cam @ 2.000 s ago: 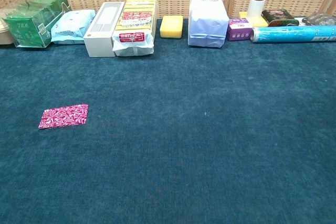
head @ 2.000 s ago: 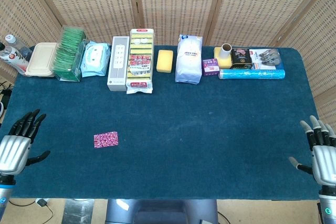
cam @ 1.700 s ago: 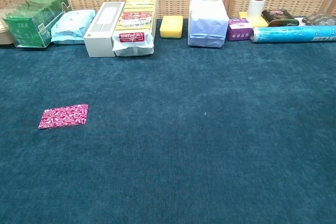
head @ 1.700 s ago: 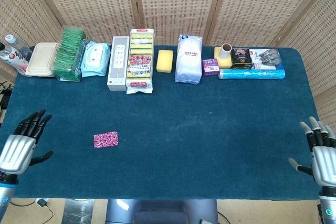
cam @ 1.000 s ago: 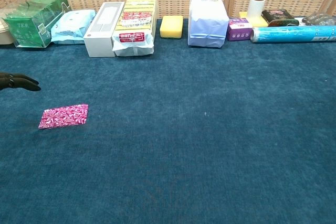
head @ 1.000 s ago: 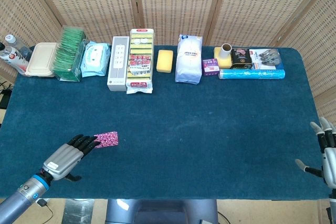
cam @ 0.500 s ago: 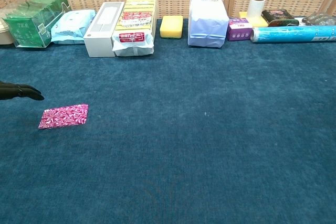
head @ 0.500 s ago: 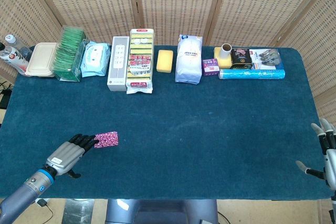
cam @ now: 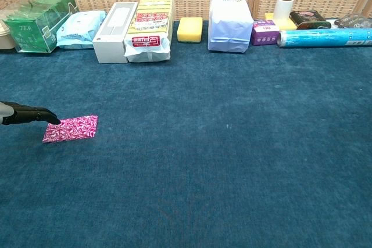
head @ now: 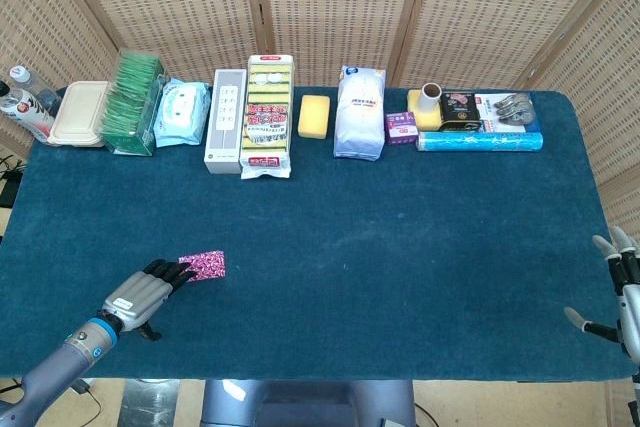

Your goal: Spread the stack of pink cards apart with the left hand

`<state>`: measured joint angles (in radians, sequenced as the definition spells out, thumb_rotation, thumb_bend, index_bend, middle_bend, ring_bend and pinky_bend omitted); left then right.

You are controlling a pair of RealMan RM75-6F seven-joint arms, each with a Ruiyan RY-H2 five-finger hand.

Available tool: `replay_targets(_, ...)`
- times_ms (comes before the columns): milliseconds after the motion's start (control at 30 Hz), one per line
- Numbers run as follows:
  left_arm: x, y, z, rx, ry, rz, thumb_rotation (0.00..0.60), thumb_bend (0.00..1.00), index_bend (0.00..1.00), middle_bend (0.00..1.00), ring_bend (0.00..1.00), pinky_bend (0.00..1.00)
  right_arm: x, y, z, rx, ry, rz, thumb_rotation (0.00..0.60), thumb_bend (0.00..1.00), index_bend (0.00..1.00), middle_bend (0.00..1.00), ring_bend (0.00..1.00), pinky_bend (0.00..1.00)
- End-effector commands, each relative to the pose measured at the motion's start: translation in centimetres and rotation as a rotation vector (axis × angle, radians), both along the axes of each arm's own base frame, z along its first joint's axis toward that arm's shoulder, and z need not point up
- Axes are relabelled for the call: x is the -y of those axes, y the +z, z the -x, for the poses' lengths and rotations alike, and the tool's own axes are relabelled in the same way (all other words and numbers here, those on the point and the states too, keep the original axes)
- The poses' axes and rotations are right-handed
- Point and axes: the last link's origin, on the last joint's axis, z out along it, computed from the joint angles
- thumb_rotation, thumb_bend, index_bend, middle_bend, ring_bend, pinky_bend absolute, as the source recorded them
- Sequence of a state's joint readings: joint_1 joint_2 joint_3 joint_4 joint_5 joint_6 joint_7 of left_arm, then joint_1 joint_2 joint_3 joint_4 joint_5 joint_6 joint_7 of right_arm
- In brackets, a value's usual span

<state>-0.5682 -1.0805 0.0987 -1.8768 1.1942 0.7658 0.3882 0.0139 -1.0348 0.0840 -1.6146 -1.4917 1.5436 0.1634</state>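
Left hand [head: 140, 293] lower, fingers [cam: 40, 114] spread, now touching pink cards [cam: 71, 128] | right hand [head: 622, 292] idle

Bright, even light in both views.
Soft short shadows cast under items; focus sharp, no glare, slight edge distortion noted.

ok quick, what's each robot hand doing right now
Left robot hand: open, holding nothing, fingertips at the near-left edge of the flat pink patterned card stack.
Right robot hand: open, holding nothing, at the table's right edge.
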Motion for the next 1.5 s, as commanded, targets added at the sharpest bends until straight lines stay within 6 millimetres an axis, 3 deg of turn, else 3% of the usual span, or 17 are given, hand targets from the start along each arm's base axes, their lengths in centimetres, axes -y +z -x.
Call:
replay_targets(33, 0.0, -0.5, -0.2, -0.005, 0.001, 0.014, 0.600, 0.00, 0.00, 0.00, 0.00, 0.02, -0.1, 0.0, 0.1, 0.002, -0.002, -0.002, 0.600, 0.00, 0.08, 0.00, 0.00, 0.00)
replay_targets(933, -1.0, -2.8, -0.2, -0.024, 0.041, 0.042, 0.600, 0.00, 0.00, 0.00, 0.00, 0.03, -0.3, 0.3, 0.2, 0.017, 0.001, 0.000, 0.600, 0.00, 0.08, 0.00, 0.00, 0.00)
replay_targets(1500, -2.0, -2.2, 1.0, -0.029, 0.093, 0.001, 0.600, 0.00, 0.00, 0.00, 0.00, 0.03, -0.4, 0.3, 0.3, 0.017, 0.000, -0.004, 0.600, 0.00, 0.08, 0.00, 0.00, 0.00)
